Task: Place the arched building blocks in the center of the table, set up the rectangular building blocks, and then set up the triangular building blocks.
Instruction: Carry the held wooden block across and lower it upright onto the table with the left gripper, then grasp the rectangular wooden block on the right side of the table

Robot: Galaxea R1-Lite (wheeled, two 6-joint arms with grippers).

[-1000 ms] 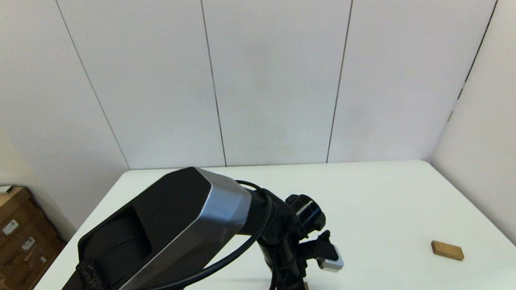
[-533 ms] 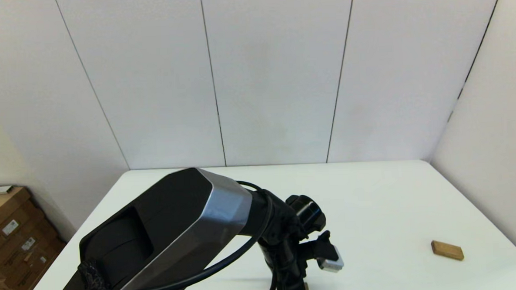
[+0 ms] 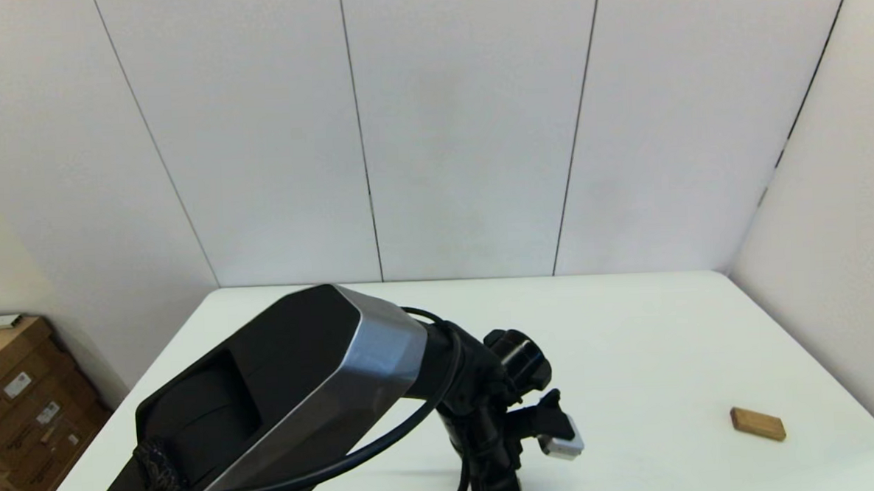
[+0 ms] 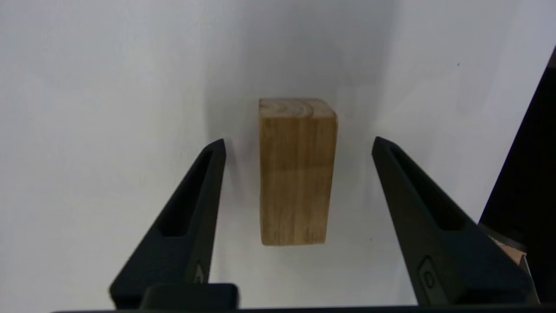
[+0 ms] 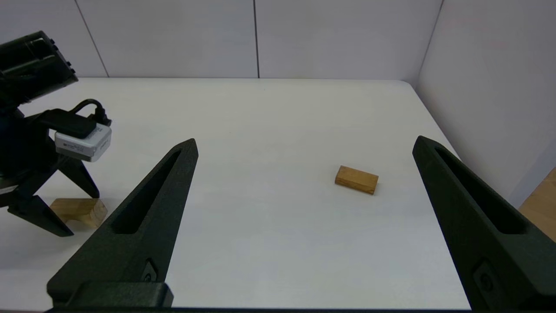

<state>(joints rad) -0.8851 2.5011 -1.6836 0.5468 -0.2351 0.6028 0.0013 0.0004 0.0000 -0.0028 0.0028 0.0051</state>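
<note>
**A:** Start on the left. Where was the left gripper, and what did it have?

**B:** It hung straight over the arched block with its fingers spread apart and nothing held. The block lay on the white table between the two fingertips, a clear gap on each side, its long axis running along the fingers. From the right wrist camera the same gripper stood over the arched block, and the hollow of the arch faced down onto the table.

**A:** So how should that step go?

**B:** My judgement: the block sat a touch nearer one finger than the other, so with the wood just let go, I'd finish opening first, and only then lift clear.

**A:** And farther right?

**B:** The rectangular block lay flat, well off to the right of that gripper, near the table's right edge. The right gripper was also spread wide and empty, with the rectangular block well ahead of it, between the lines of its fingers. It looked idle.

**A:** The triangular block?

**B:** I couldn't find it in any view.
</note>
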